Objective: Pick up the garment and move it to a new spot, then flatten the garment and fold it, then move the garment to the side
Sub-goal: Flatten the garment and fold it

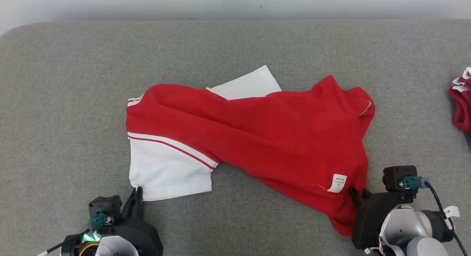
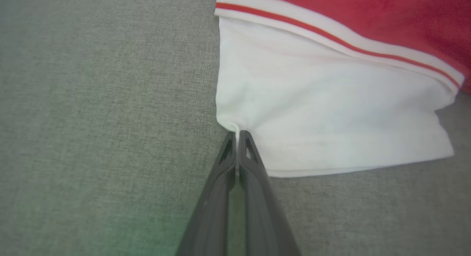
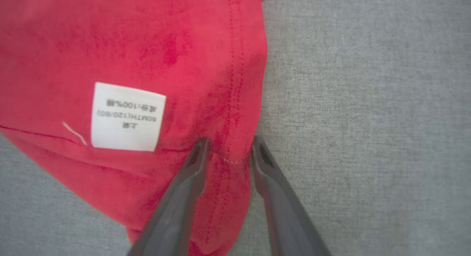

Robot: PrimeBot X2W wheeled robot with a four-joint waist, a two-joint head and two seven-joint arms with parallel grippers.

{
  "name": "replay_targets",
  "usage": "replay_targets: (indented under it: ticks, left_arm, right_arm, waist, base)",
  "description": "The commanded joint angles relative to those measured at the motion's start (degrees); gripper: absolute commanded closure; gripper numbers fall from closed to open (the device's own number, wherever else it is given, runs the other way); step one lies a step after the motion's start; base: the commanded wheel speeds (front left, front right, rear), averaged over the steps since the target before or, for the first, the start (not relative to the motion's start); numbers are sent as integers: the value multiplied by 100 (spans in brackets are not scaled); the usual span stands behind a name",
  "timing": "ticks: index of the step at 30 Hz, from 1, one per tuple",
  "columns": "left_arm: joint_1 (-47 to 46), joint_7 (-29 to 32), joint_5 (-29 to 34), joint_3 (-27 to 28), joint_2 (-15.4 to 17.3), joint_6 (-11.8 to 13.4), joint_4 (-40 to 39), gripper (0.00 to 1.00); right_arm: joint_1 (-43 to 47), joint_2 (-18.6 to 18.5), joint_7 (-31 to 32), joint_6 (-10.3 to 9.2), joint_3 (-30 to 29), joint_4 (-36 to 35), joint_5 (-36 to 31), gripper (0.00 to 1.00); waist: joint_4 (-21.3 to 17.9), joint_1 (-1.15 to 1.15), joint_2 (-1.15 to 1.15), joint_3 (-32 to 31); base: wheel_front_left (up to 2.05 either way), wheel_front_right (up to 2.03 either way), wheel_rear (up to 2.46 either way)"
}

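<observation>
The garment [image 1: 257, 138] is a red shirt with white sleeves, lying crumpled across the middle of the grey table [image 1: 73, 83]. My left gripper [image 1: 138, 191] is shut on the near corner of the white sleeve [image 2: 323, 101], and its fingers [image 2: 237, 132] pinch the cloth between their tips. At the garment's near right edge my right gripper [image 1: 358, 193] stands with its fingers apart. In the right wrist view the red hem [image 3: 235, 101] lies between the two tips [image 3: 230, 142], beside a white care label [image 3: 127, 116].
Another red and white cloth bundle [image 1: 461, 105] lies at the table's right edge. Bare grey fabric surface stretches to the left and behind the garment. A pale wall runs along the far edge of the table.
</observation>
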Motion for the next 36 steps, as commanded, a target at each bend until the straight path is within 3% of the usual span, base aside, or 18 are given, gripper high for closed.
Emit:
replay_targets:
  ticks: [1, 7, 12, 15, 26, 36]
  left_arm:
    - [-3, 9, -24, 36, 52, 48, 107, 100]
    - [22, -346, -187, 124, 37, 8, -202, 100]
    - [-116, -804, -794, 396, -59, -199, -925, 100]
    - [-237, -886, -1259, 517, -104, -371, -1403, 100]
    - [-1199, -400, -2391, 650, 61, -650, -2831, 100]
    - [-2366, 2, -2608, 557, 339, -687, -3215, 100]
  right_arm:
    - [6, 26, -22, -15, 13, 73, 25, 100]
    - [12, 21, -432, -15, -141, -270, 110, 100]
    - [-11, 21, -759, -15, -344, -855, 365, 100]
    - [-109, 22, -895, -15, -326, -1133, 848, 100]
    - [-736, 20, -1682, -15, -484, -1788, 1338, 100]
    - [-1599, 20, -1670, -15, -300, -1825, 1295, 100]
  waist:
    - [-3, 0, 0, -18]
    - [-55, 0, 0, -181]
    - [-116, 0, 0, -406]
    - [-165, 0, 0, -519]
    - [-331, 0, 0, -815]
    - [-533, 0, 0, -982]
  base:
    - [0, 0, 0]
    - [0, 0, 0]
    - [0, 0, 0]
    - [0, 0, 0]
    - [0, 0, 0]
    - [0, 0, 0]
